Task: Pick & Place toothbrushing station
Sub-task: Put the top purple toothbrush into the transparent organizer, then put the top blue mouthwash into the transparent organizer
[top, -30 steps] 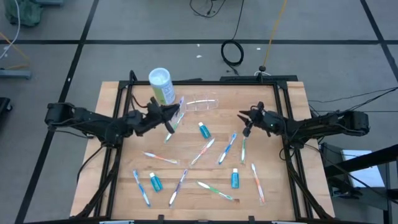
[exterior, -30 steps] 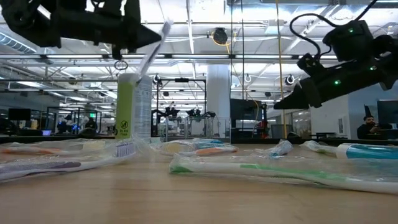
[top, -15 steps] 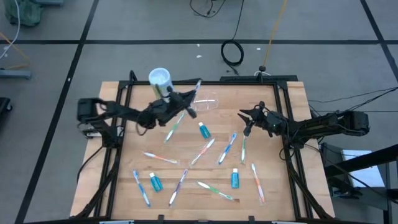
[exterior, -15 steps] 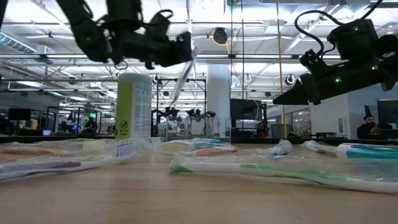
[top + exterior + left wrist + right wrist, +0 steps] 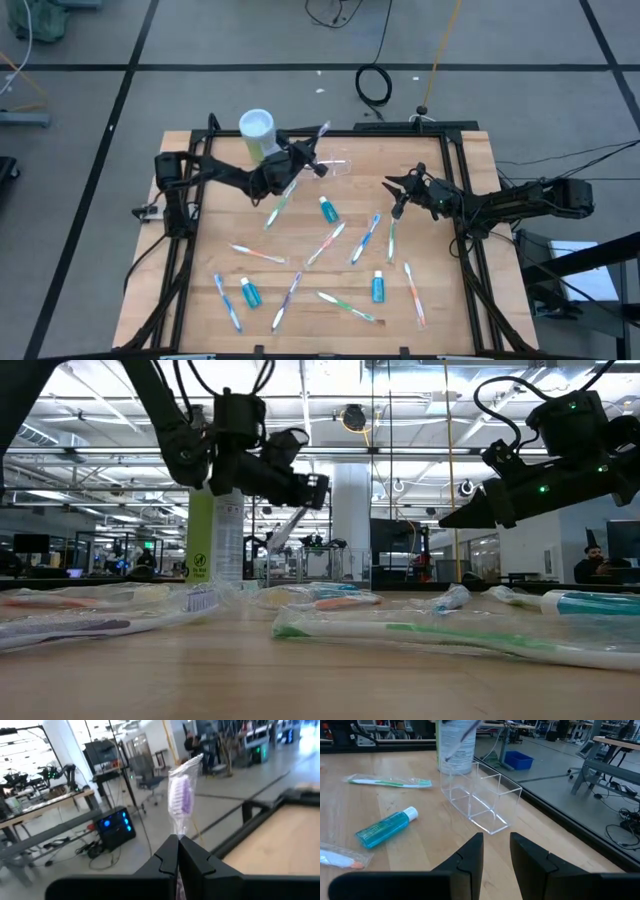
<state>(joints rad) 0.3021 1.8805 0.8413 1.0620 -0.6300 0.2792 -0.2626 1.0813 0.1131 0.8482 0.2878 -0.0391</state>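
Loose wrapped toothbrushes (image 5: 290, 298) and tubes (image 5: 377, 288) lay across the near worktop (image 5: 190, 300). Right hand (image 5: 392, 188) waited at 3 o'clock, fingers apart, empty. At 12 o'clock, left hand (image 5: 312, 165) clamped a purple toothbrush (image 5: 180, 800) above the empty clear station (image 5: 330, 167); filling apparently barely begun.

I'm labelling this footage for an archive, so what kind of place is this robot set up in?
Probably a large robotics lab or workshop hall: rows of workbenches with equipment, ceiling strip lights, and loose cables on the grey floor around the wooden table.
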